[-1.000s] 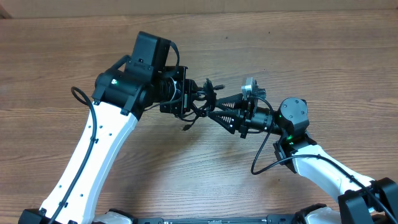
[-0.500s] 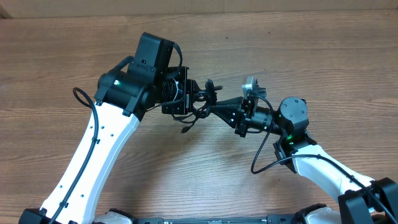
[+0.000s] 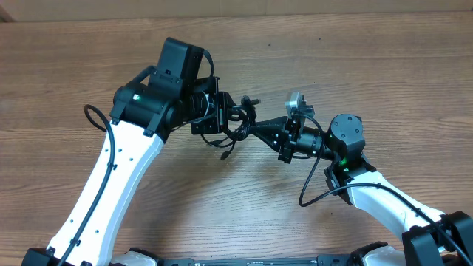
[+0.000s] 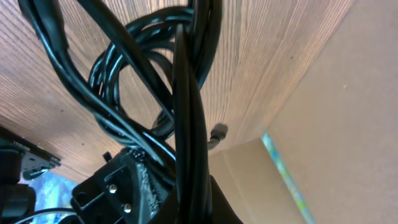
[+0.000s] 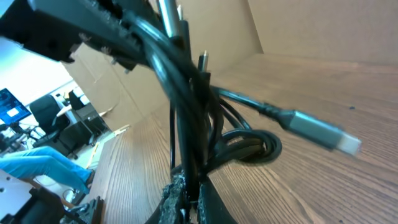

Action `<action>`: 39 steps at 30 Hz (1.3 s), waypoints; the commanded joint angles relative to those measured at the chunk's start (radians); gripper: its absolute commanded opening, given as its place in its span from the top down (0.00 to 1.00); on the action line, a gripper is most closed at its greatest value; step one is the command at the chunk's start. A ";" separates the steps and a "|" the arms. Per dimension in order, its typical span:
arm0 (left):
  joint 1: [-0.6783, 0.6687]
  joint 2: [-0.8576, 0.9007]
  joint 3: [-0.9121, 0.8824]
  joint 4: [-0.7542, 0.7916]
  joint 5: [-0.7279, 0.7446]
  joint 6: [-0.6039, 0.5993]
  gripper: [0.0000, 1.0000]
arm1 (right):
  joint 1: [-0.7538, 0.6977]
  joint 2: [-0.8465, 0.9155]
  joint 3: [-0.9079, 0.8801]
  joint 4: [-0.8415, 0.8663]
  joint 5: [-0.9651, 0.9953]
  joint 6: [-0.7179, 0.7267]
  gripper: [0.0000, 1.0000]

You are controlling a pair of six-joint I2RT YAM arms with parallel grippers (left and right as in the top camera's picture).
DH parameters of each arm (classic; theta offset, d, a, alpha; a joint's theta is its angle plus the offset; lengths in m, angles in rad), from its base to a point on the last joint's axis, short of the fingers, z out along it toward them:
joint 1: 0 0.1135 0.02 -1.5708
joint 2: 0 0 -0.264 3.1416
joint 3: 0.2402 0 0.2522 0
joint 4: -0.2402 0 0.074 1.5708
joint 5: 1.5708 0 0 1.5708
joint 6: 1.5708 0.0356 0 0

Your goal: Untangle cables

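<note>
The right tool (image 3: 256,131), apart a second ago, has now closed onto the cables (image 3: 238,120). The left tool (image 3: 220,118) clamps them too. The knot hangs between both, above the surface (image 3: 355,66), near its middle. Judged ready for pulling apart.

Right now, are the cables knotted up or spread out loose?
Knotted: the cables form one tight clump of crossing loops, pinched between the left gripper and right gripper. Both wrist views show strands wound together.
</note>
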 commanded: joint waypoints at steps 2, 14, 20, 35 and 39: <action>0.054 -0.001 0.014 0.010 -0.016 -0.016 0.96 | 0.003 -0.006 0.018 -0.023 0.000 -0.048 0.96; 0.083 -0.001 0.014 0.001 0.036 0.015 0.96 | 0.003 -0.006 0.018 -0.021 0.008 -0.047 0.67; 0.046 -0.001 0.014 -0.043 0.037 0.019 0.96 | 0.003 -0.006 0.018 -0.018 0.008 -0.047 0.48; -0.029 0.001 0.014 -0.028 0.003 0.007 0.96 | 0.003 -0.006 0.018 -0.014 0.007 -0.043 0.83; -0.036 0.008 0.014 -0.025 0.003 0.006 0.96 | 0.003 -0.006 0.018 -0.014 -0.009 -0.042 0.91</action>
